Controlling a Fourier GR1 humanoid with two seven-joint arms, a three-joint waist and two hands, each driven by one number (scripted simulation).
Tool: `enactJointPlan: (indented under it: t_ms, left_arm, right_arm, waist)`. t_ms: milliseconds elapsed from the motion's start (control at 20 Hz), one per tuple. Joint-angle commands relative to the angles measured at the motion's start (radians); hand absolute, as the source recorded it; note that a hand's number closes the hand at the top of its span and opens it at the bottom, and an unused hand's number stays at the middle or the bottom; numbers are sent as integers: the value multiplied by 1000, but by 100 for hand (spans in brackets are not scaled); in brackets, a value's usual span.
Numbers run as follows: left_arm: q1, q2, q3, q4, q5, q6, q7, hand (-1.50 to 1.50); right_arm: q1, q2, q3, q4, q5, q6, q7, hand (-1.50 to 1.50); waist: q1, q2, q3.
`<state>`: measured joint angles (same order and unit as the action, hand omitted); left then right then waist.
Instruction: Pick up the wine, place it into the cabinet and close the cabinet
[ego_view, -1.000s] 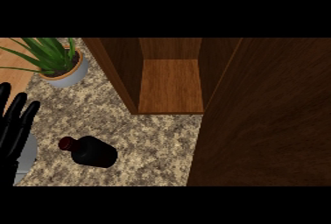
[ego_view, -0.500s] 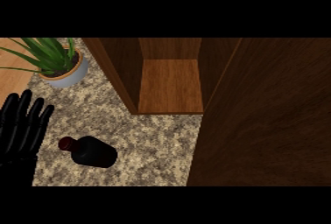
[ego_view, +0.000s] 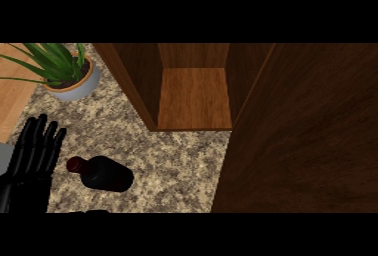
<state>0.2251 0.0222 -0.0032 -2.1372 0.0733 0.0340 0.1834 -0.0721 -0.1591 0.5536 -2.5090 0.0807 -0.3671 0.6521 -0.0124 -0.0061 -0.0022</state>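
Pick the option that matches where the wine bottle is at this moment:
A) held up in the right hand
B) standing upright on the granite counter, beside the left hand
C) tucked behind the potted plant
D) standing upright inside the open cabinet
B: the wine bottle stands upright on the counter, just right of the open left hand, outside the cabinet.

The wine bottle (ego_view: 103, 173) stands upright on the bench (ego_view: 177, 155), near the front left, its neck pointing up. Just left of it is the left hand (ego_view: 33, 152), fingers straight and pointing away from the robot. Behind them, at the far left, stands a potted plant (ego_view: 66, 75). The cabinet (ego_view: 193, 97) sits behind and to the right of the bottle, its door (ego_view: 303, 140) swung open at the right.
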Motion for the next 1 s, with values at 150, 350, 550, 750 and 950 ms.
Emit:
enactJointPlan:
  t_ms: [150,350,550,750,950]
  left_arm:
    - [80,5,58,116,20,-49,-159,-150]
    - [115,-13,50,173,4,-67,-245,-150]
    - [131,-5,83,280,17,-101,-321,-150]
    - [110,27,119,355,42,-132,-331,-150]
    - [59,-21,67,451,-21,-56,-397,-150]
  right_arm:
    - [3,-53,39,-181,147,-32,100,-150]
    - [2,-78,28,-151,137,-36,62,-150]
    - [-26,-82,54,-174,152,-75,106,-150]
    - [3,-141,30,-235,130,-76,112,-150]
    - [25,-145,77,-204,140,-88,70,-150]
  waist:
    - [3,-1,0]
    - [5,1,1]
    - [0,0,0]
    - [-11,-2,0]
    - [-7,1,1]
